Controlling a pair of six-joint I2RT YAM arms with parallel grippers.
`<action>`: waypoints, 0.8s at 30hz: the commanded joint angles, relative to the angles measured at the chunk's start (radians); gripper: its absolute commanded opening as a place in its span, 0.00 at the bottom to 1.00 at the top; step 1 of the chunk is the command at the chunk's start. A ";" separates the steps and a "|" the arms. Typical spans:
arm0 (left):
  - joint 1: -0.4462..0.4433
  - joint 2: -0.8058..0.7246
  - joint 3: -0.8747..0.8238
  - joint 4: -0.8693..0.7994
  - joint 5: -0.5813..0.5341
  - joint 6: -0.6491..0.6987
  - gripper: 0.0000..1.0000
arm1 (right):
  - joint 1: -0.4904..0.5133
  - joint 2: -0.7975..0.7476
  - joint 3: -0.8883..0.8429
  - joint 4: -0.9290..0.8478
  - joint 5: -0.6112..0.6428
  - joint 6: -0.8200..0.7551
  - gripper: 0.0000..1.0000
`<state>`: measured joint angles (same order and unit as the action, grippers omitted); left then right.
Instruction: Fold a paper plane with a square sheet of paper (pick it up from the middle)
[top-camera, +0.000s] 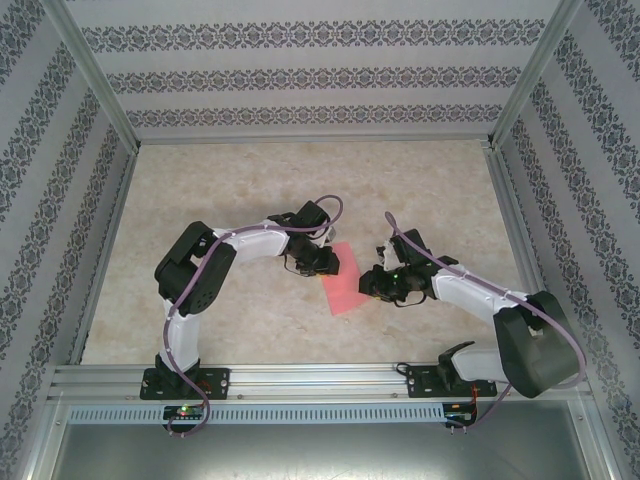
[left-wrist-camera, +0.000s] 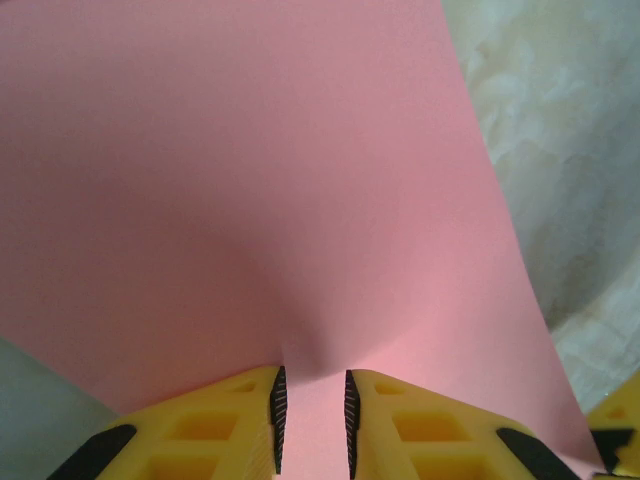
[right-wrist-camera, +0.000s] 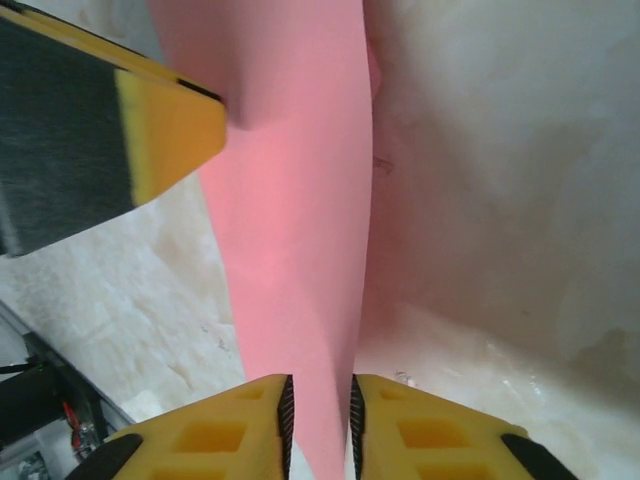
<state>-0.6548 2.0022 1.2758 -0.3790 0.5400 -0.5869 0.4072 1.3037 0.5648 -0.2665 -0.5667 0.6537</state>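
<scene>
The thin pink-red square sheet of paper (top-camera: 345, 285) sits near the middle of the pale, marbled table (top-camera: 240, 180), in the gap between the two arms' ends. From the top view it shows as a narrow slanted patch rather than a full square, its upper corner against the left gripper (top-camera: 325, 262) and its right edge against the right gripper (top-camera: 372, 285).

In the left wrist view, the left gripper (left-wrist-camera: 311, 425) is part open at the sheet (left-wrist-camera: 250, 180). Its ribbed yellow fingers (left-wrist-camera: 220, 425) stand only a narrow slot apart with the paper running down between them. A soft dimple and shadow mark the paper just above the fingertips. The sheet curves away from the camera, and the table (left-wrist-camera: 570, 150) shows past its right edge. A bit of another yellow finger (left-wrist-camera: 620, 435) peeks in at the lower right corner.

In the right wrist view, the right gripper (right-wrist-camera: 318, 425) is still closing on the sheet (right-wrist-camera: 290, 200). The paper passes almost edge-on between its yellow fingers (right-wrist-camera: 430, 435) and rises as a tall, gently bowed strip. The table (right-wrist-camera: 500, 200) beside it carries a pink glow. At upper left, a yellow finger with a black pad (right-wrist-camera: 165, 125) of the left gripper meets the sheet's far part.

Patterned walls (top-camera: 300, 80) enclose the table on three sides.
</scene>
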 joint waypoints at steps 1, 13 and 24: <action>-0.008 0.026 0.016 -0.031 -0.013 0.031 0.26 | -0.008 -0.026 -0.006 0.016 -0.029 0.020 0.20; -0.009 0.035 0.031 -0.051 -0.011 0.048 0.26 | 0.008 0.024 -0.006 0.126 -0.093 0.084 0.04; -0.008 0.041 0.032 -0.038 0.015 0.044 0.26 | 0.034 0.133 0.031 0.250 -0.117 0.150 0.02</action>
<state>-0.6548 2.0155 1.2938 -0.3882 0.5484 -0.5636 0.4278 1.4124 0.5674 -0.0681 -0.6670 0.7837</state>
